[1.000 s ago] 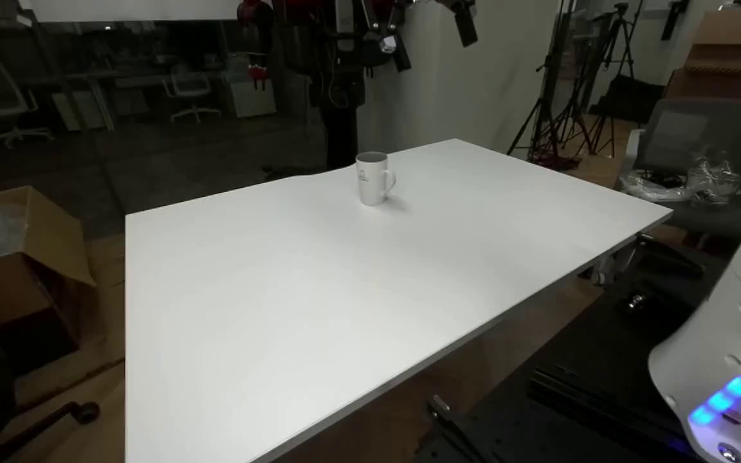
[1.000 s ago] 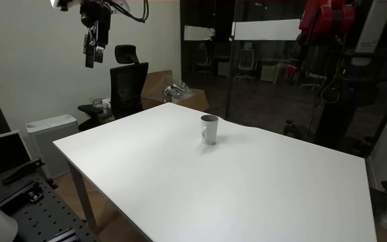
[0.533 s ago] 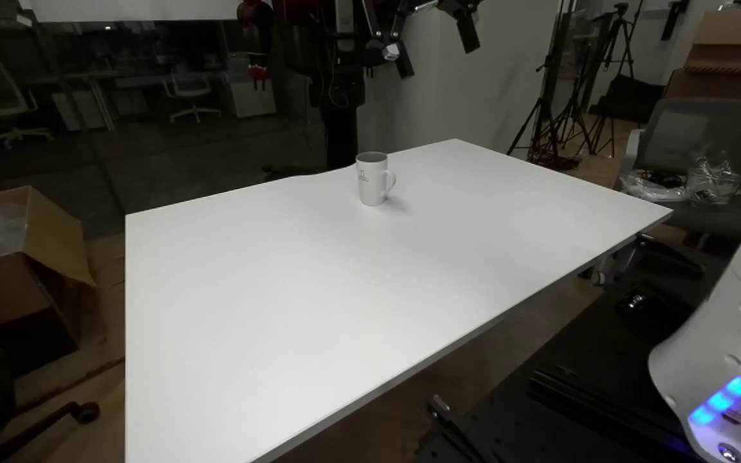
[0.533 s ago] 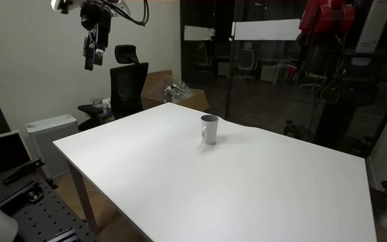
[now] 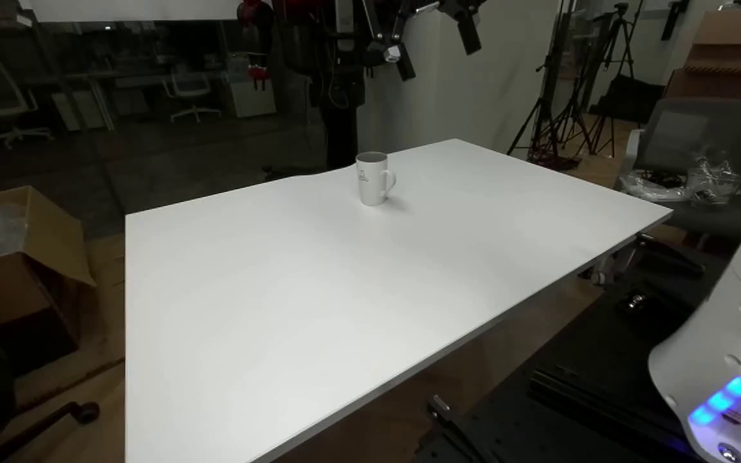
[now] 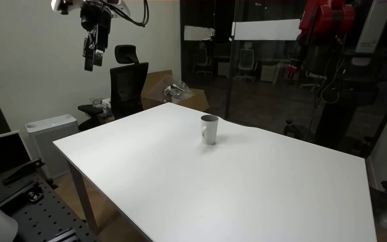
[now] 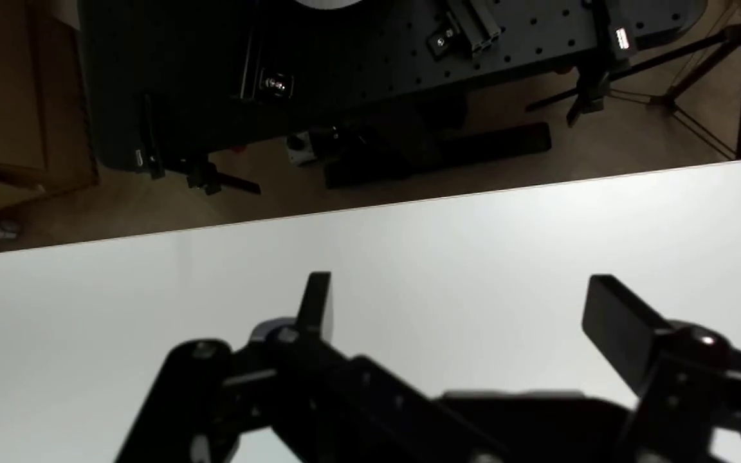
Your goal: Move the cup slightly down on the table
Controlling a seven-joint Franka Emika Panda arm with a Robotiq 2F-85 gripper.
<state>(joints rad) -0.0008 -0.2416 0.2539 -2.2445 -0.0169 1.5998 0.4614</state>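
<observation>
The cup is seen upright on the table, near the far edge and between its corners, its handle turned roughly toward the bench. The gripper is held high above the surface, its fingers spread wide apart; in the wrist view the bench-side edge and one corner are shown, but no cup. The coming move is judged to be governed by one thing: the cup is placed well below the gripper and farther toward the far edge, so outward travel and descent are needed before any grasp.
</observation>
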